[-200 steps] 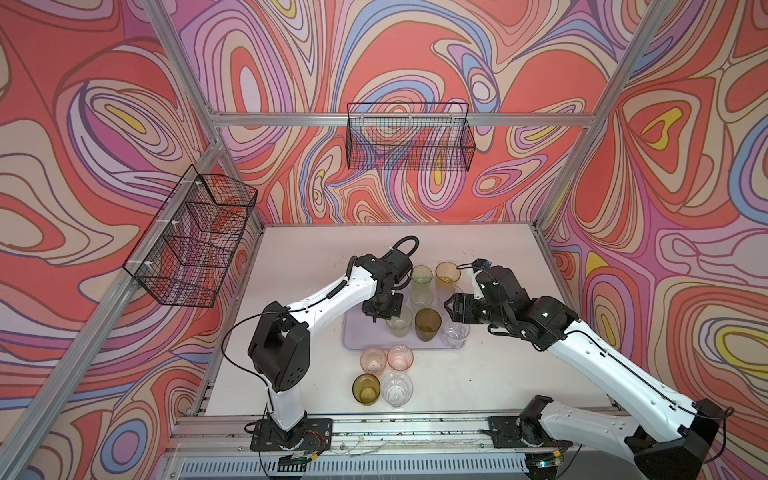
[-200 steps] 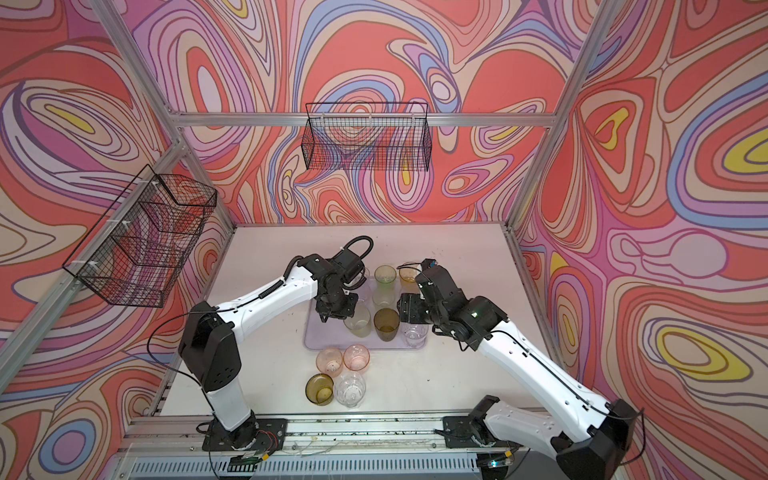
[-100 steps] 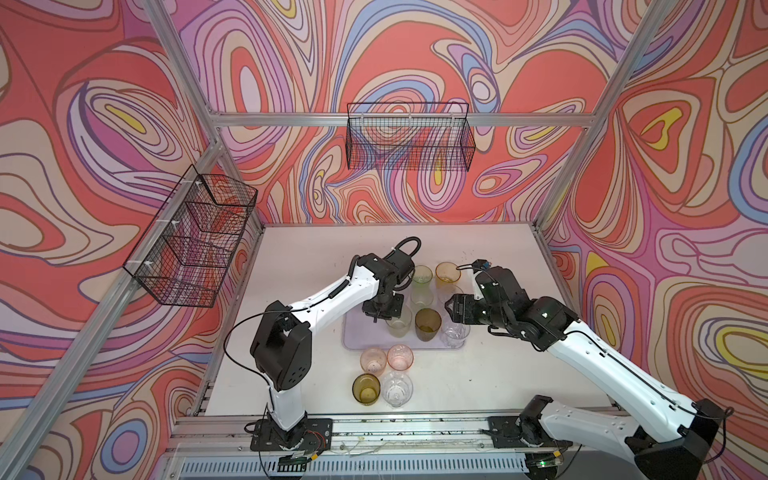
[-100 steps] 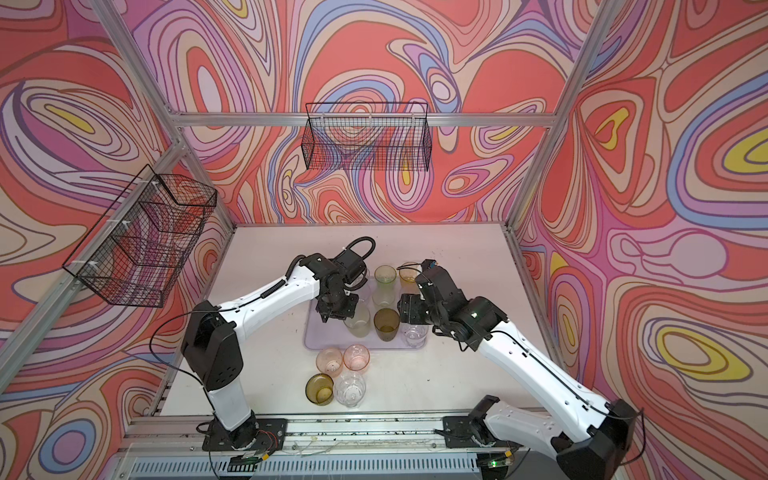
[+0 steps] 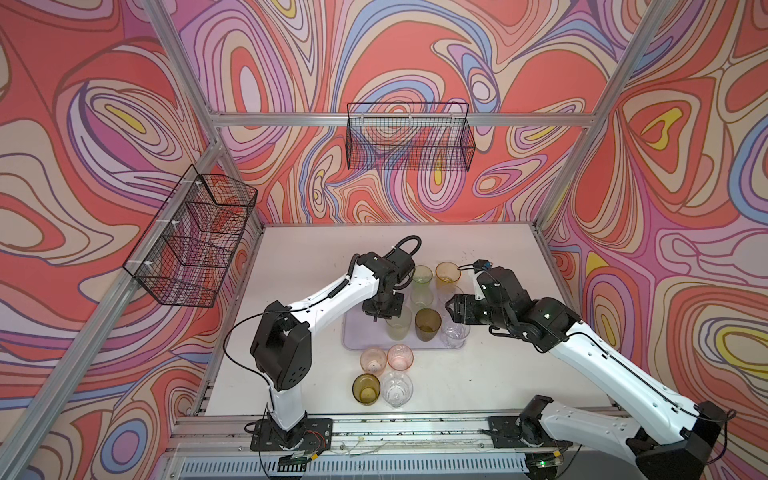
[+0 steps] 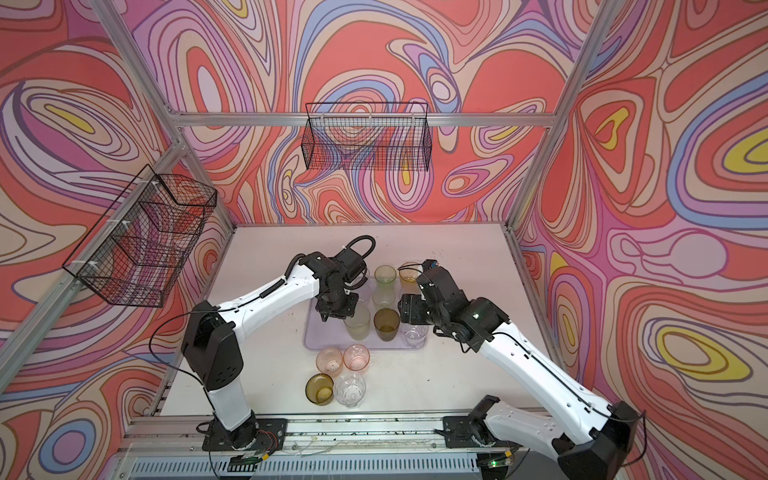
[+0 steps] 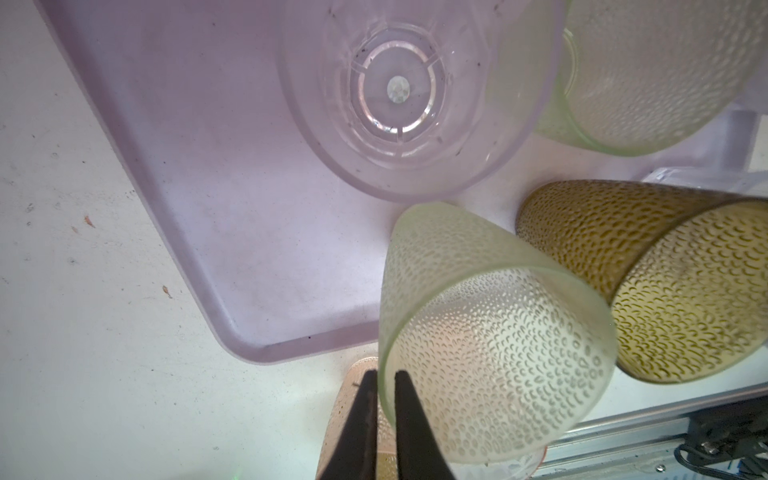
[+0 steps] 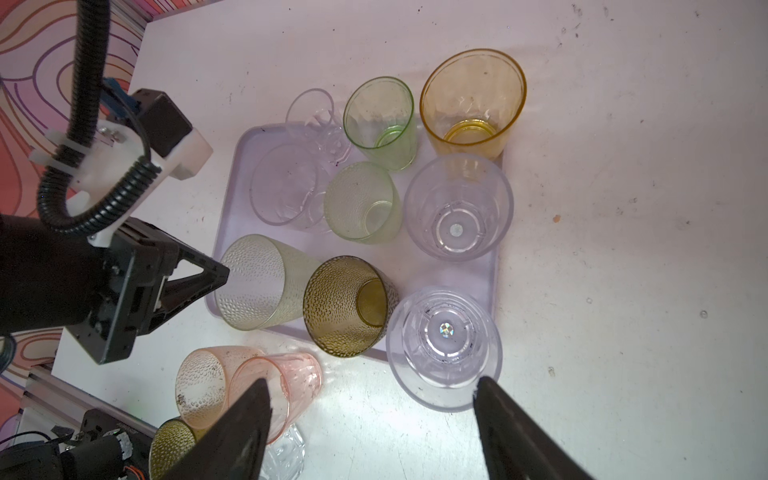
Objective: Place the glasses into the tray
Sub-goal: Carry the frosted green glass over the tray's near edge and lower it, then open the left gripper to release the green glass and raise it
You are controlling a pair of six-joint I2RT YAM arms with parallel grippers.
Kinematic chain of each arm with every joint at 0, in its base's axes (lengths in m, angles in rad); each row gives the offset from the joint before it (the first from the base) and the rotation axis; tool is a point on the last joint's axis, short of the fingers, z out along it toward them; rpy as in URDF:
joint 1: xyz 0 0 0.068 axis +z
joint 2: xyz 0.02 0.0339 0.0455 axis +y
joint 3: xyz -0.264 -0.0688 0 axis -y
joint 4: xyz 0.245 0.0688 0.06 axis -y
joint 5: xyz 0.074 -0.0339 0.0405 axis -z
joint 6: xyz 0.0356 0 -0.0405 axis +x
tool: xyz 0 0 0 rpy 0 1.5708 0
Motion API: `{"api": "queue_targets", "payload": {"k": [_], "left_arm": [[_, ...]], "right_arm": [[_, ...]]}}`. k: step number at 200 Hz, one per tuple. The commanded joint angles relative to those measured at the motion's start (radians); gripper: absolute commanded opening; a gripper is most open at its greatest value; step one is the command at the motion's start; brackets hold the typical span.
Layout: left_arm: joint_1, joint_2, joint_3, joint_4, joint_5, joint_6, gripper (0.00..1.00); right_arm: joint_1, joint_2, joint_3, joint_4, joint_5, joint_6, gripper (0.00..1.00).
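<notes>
The lavender tray (image 5: 353,337) (image 7: 208,208) lies mid-table with several glasses in it. My left gripper (image 5: 380,313) (image 7: 385,386) is shut on the rim of a pale green dimpled glass (image 5: 399,326) (image 7: 498,353) that stands in the tray, one finger inside and one outside. Beside it stand a dark olive glass (image 5: 428,324) (image 8: 345,307) and a clear glass (image 5: 455,332) (image 8: 444,332) at the tray's near right corner. My right gripper (image 5: 451,309) (image 8: 372,399) hangs open above that clear glass, holding nothing.
On the table in front of the tray stand two pink glasses (image 5: 373,359) (image 5: 400,357), an olive-yellow one (image 5: 365,388) and a clear one (image 5: 397,388). A green glass (image 5: 422,276) and an amber glass (image 5: 448,272) stand at the tray's far edge. Black wire baskets (image 5: 409,137) (image 5: 191,241) hang on the walls.
</notes>
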Motion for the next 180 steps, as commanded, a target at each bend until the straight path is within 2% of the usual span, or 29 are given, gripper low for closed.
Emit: {"api": "queue_targets", "payload": {"k": [1,116,180], "left_arm": [[-0.007,0.022,0.017,-0.032,0.008,0.002,0.16],[-0.006,-0.026,0.045,-0.052,0.001,0.001,0.32],[-0.007,-0.114,0.073,-0.105,-0.038,0.018,0.36]], "right_arm": [[0.006,-0.018,-0.013,-0.013,0.015,0.002,0.80],[0.007,-0.013,-0.014,-0.006,0.013,0.002,0.80],[0.007,-0.009,-0.019,0.014,0.002,0.000,0.80]]}}
